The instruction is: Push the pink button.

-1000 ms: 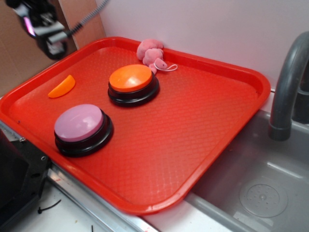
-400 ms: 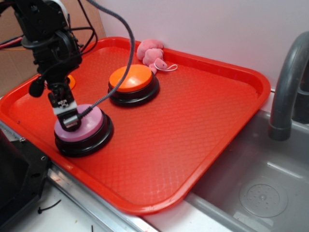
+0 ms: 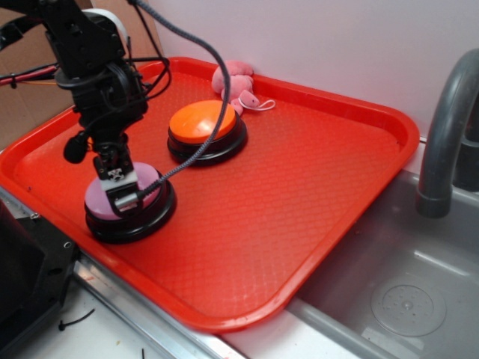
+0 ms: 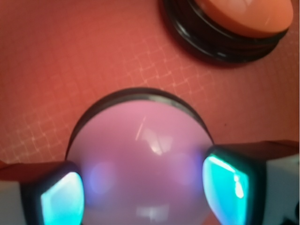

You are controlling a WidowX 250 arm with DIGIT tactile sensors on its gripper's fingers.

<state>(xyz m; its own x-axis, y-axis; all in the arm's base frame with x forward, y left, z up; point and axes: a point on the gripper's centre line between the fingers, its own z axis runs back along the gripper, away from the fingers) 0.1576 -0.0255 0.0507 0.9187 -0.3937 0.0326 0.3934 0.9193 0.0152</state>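
No legible text, label, brand, number or sign in either view; the only mark is a small black-and-white patterned tag on the gripper [image 3: 123, 196] above the pink button [image 3: 129, 200], too small to read.

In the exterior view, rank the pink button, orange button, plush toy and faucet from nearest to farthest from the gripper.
1. Pink button, directly under the gripper.
2. Orange button, behind it, mid-tray.
3. Plush toy, at the tray's far rim.
4. Faucet, off the tray, far right.

Black arm reaching steeply down, hand [image 3: 123, 193] pointed downward, fingers [image 4: 58, 197] spread apart, holding nothing
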